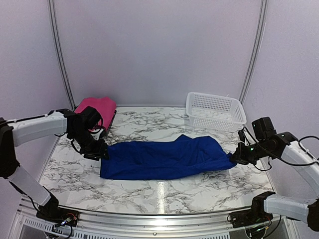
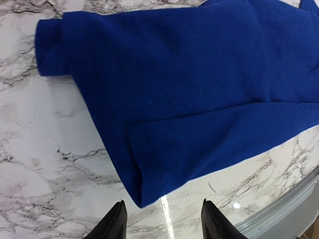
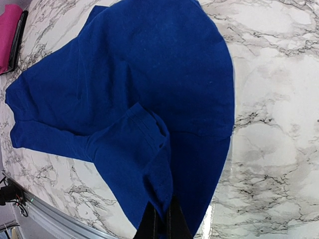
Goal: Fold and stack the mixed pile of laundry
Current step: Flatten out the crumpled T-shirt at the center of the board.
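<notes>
The royal blue garment (image 1: 164,158) lies stretched across the middle of the marble table, folded lengthwise. My left gripper (image 1: 99,152) hovers at its left end; in the left wrist view the gripper (image 2: 162,221) stands open, with the blue garment (image 2: 189,89) corner just ahead of the fingertips and nothing between them. My right gripper (image 1: 235,158) is shut on the garment's right edge; in the right wrist view its fingers (image 3: 162,224) pinch a fold of the blue garment (image 3: 149,89). The magenta-pink garment (image 1: 96,108) rests folded at the back left.
A white mesh basket (image 1: 215,110) stands at the back right. The pink garment lies on a dark tray (image 1: 110,124), also seen in the right wrist view (image 3: 20,35). The table's metal front rail (image 1: 159,215) runs along the near edge.
</notes>
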Action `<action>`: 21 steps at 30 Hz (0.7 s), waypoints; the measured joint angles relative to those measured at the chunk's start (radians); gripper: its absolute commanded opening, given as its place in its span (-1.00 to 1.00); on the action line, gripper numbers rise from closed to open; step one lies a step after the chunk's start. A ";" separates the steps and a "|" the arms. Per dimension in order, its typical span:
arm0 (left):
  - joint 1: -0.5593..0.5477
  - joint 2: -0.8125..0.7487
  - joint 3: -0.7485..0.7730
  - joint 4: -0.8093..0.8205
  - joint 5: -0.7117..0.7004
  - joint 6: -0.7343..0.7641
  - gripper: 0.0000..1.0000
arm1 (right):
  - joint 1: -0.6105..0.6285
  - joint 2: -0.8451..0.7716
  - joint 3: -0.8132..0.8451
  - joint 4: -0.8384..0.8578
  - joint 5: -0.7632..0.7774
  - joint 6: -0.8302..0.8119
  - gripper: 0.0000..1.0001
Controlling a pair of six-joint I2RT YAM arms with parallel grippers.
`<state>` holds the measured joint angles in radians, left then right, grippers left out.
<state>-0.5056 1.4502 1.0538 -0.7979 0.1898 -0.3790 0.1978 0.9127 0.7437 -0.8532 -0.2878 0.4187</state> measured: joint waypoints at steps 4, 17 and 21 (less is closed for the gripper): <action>0.010 0.148 0.027 0.014 0.023 0.044 -0.03 | 0.000 -0.019 -0.010 -0.002 -0.001 0.001 -1.00; 0.016 0.341 0.088 0.043 0.011 0.127 -0.19 | 0.000 -0.045 -0.023 -0.001 -0.008 0.020 -1.00; 0.016 0.372 0.091 0.051 0.014 0.146 -0.41 | 0.000 -0.045 -0.023 -0.001 -0.008 0.023 -1.00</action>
<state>-0.4900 1.8225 1.1446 -0.7471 0.2039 -0.2333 0.1978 0.8680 0.7208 -0.8543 -0.2958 0.4416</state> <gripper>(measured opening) 0.363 0.003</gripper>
